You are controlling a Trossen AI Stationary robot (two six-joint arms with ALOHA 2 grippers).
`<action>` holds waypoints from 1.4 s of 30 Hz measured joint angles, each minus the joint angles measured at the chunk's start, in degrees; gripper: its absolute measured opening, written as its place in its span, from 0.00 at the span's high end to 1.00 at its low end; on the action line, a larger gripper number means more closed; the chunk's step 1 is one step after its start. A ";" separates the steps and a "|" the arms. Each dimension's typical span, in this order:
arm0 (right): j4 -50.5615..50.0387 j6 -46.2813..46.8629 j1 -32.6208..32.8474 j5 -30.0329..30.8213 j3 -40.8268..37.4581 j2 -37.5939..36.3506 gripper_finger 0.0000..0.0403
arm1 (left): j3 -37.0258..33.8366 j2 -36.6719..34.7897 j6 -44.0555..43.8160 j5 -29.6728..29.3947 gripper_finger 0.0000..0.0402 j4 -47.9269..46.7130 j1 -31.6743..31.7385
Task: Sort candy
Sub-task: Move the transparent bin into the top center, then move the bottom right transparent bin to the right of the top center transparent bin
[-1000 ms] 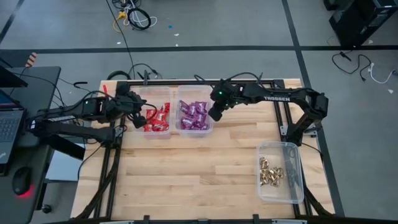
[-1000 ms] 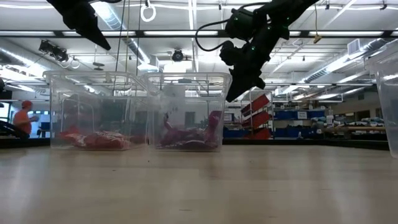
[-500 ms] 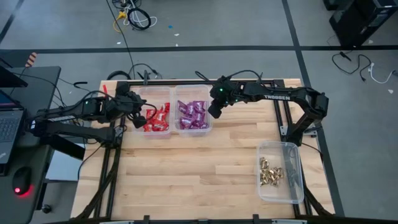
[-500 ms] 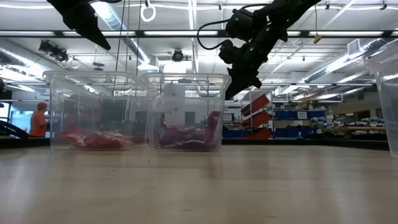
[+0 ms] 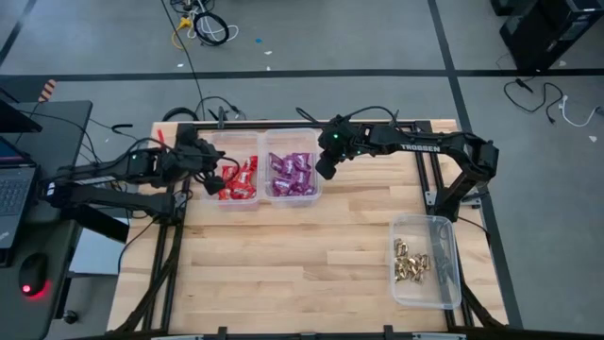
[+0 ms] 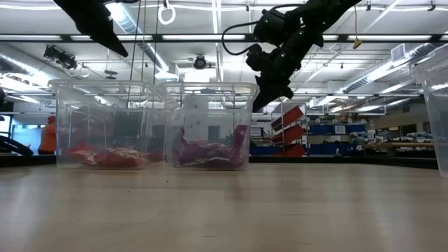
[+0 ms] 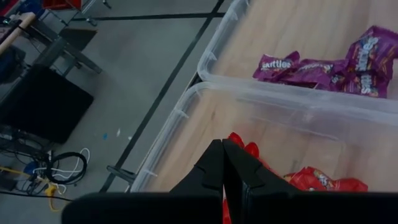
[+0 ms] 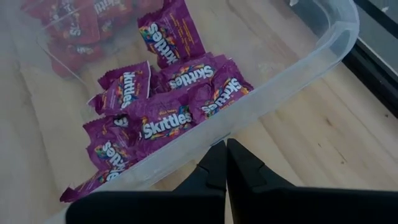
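Red packets [image 5: 239,181] lie in the left clear bin and purple packets [image 5: 293,174] in the bin beside it, at the table's far side. Gold foil pieces [image 5: 411,261] sit in a third bin at the near right. My left gripper [image 5: 213,181] is shut and empty above the red bin's left edge, with red packets [image 7: 311,179] below it. My right gripper [image 5: 324,171] is shut and empty beside the purple bin's right wall, with purple packets [image 8: 163,118] ahead of it. In the low view it [image 6: 257,106] hangs by that wall. My right gripper's shut fingertips [image 8: 226,160] stand right at the purple bin's right rim [image 8: 292,78], coming slanting down from the table's right. Whether they touch the rim I cannot tell. My left gripper touches nothing.
The two far bins [image 6: 150,87] stand side by side with tall clear walls. The gold bin's wall [image 6: 435,105] rises at the right. Bare wood [image 5: 283,264] spreads across the table's middle and near left. A laptop and mouse sit on a desk off the left edge. A person stands far behind.
My right gripper has risen slightly and edged toward the table's left, closer to the purple bin's right wall, staying shut. The candy lies as before.
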 joint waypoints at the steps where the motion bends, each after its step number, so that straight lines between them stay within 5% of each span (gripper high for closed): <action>1: 0.30 0.02 0.00 0.00 0.00 0.00 1.00 | -0.39 0.00 0.00 0.00 1.00 -0.02 -0.02; 16: -7.76 2.53 0.19 3.13 0.21 -2.25 1.00 | -1.38 -0.02 -0.06 0.07 1.00 0.27 -0.08; 22: -19.25 5.99 2.88 7.53 2.30 -6.93 1.00 | -1.40 -0.02 -0.11 1.17 1.00 0.66 -1.91; 29: -39.39 15.42 6.94 5.98 4.68 -15.55 1.00 | -1.52 -0.02 -0.82 4.48 1.00 4.75 -4.49; 35: -58.25 21.09 15.22 -2.47 2.87 -23.83 1.00 | -3.84 -0.02 -1.70 4.76 1.00 9.78 -6.63; 42: -57.05 39.79 31.45 -4.81 1.44 -32.10 1.00 | -5.73 0.00 3.00 4.75 1.00 14.32 -7.49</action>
